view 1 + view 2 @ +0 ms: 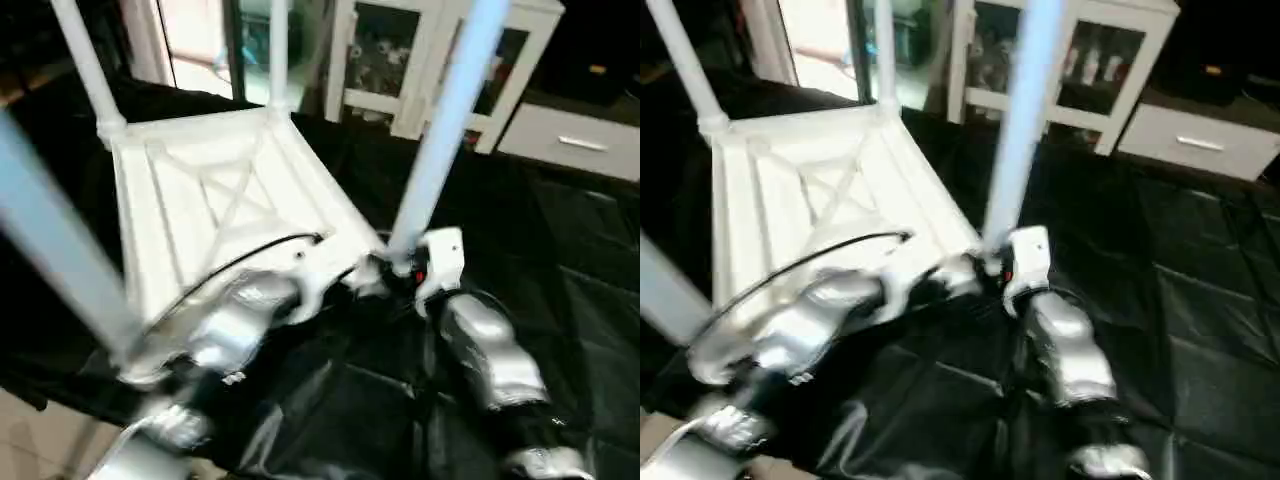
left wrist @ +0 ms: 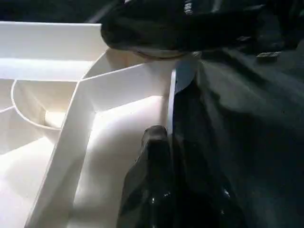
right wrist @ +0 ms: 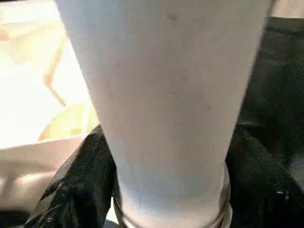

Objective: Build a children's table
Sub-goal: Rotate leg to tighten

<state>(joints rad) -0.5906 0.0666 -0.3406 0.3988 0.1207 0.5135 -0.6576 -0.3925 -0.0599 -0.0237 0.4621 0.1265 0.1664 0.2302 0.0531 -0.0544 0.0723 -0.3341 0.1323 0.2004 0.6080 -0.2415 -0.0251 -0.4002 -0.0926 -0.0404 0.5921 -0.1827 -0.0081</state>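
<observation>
**Bright plastic, dark sheet, heavy motion blur**

Light seems to come from the doorway (image 1: 195, 40) behind, though smear makes this uncertain. The white top (image 1: 215, 205) glows nearly blown out against the black tabletop (image 1: 560, 260), whose creases carry pale glare. Both head views are streaked; the nearest legs (image 1: 50, 240) are soft. In the right wrist view, a leg (image 3: 166, 104) is out of focus.

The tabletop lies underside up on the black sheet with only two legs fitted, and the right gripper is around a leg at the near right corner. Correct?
Not quite: four legs stand in the tabletop, as the left eye view shows. The right gripper does close around the near right leg.
</observation>
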